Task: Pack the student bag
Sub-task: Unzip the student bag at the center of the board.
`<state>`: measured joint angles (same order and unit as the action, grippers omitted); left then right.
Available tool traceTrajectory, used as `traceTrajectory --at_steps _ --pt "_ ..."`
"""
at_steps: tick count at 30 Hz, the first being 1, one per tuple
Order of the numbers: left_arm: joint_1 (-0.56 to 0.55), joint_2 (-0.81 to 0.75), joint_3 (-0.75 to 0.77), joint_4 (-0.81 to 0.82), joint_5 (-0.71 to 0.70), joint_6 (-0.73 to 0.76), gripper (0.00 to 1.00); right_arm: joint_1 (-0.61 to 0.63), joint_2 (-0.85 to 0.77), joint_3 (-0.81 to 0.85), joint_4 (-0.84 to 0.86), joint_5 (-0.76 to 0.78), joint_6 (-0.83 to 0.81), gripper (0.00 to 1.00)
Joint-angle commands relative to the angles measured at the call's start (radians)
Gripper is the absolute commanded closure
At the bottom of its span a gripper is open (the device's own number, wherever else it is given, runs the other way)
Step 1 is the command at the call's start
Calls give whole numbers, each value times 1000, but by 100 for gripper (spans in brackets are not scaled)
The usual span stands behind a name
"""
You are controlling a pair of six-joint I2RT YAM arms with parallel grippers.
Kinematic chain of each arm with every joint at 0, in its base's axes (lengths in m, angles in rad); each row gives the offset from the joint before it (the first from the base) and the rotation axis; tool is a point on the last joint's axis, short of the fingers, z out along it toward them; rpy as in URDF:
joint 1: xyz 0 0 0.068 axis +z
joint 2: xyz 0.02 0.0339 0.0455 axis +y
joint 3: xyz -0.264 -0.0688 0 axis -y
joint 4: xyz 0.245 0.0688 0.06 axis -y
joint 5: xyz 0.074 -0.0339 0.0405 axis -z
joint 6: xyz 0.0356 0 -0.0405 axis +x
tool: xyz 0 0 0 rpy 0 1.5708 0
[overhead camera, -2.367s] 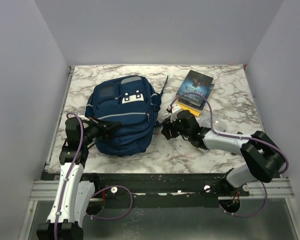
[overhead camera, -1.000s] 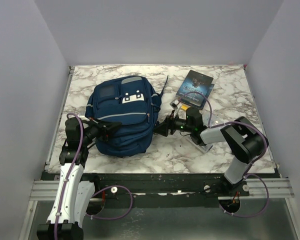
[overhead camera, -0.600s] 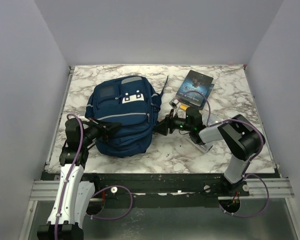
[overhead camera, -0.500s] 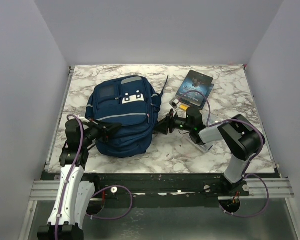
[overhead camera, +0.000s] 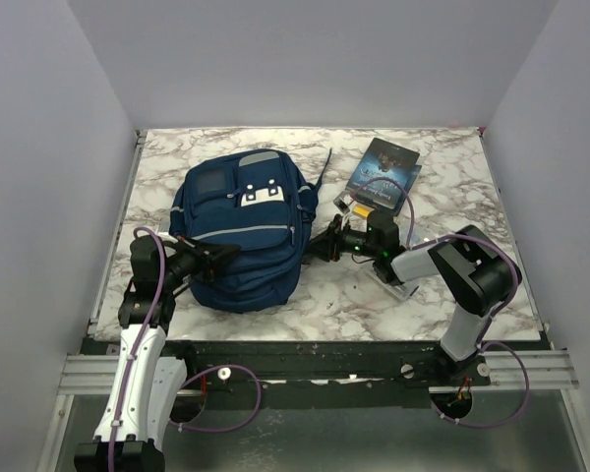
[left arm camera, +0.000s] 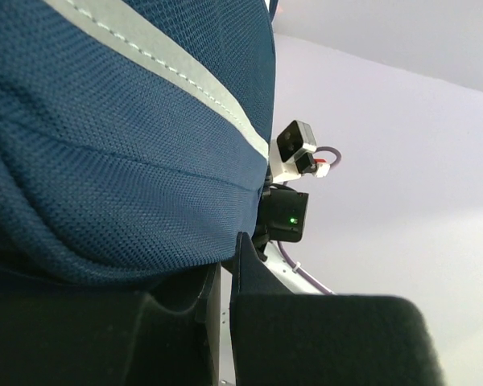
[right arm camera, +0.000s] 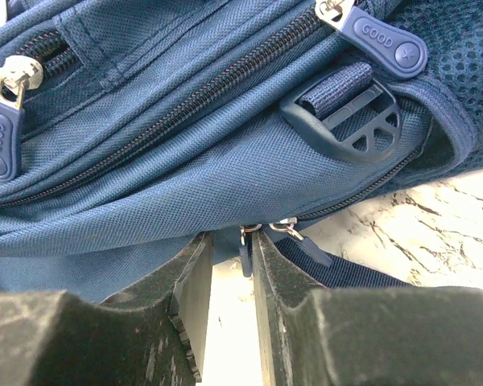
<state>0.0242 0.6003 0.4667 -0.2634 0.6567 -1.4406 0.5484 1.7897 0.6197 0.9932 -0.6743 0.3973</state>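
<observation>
**Top view:** student bag [overhead camera: 241, 231] flat on marble desk [overhead camera: 452, 167], lying between the two tools. Left tool [overhead camera: 224, 254] against its near-left edge, right tool [overhead camera: 318, 246] against its right side. Dark book [overhead camera: 383, 172] beyond right tool.

**Left wrist view:** left tool closed, fingertips almost together. Navy fabric with pale grey stripe bulging just above and ahead of them. Grip on fabric not discernible.

**Right wrist view:** right tool slightly open, jaws a narrow gap apart. Zipper pull [right arm camera: 245, 253] hanging between fingertips. Black buckle [right arm camera: 346, 112] ahead, up and to the right.

Lab robot cell: plain grey enclosure walls [overhead camera: 305, 59], marble-print tabletop [overhead camera: 344, 295], aluminium mounting rail [overhead camera: 88, 372].
</observation>
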Motion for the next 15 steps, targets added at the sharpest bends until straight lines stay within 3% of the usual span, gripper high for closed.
traceTrajectory --at_steps 1,8,12,15 --pt "-2 -19 0 96 61 -22 100 -5 12 0 56 9 -15 73" --pt "-1 -17 -14 109 5 -20 100 -6 -7 -21 12 35 -25 99" --pt "-2 -37 -39 137 -44 -23 100 36 -84 -18 -212 148 -88 99" --pt "-2 -96 -89 163 -112 -58 100 146 -177 11 -429 384 -181 99"
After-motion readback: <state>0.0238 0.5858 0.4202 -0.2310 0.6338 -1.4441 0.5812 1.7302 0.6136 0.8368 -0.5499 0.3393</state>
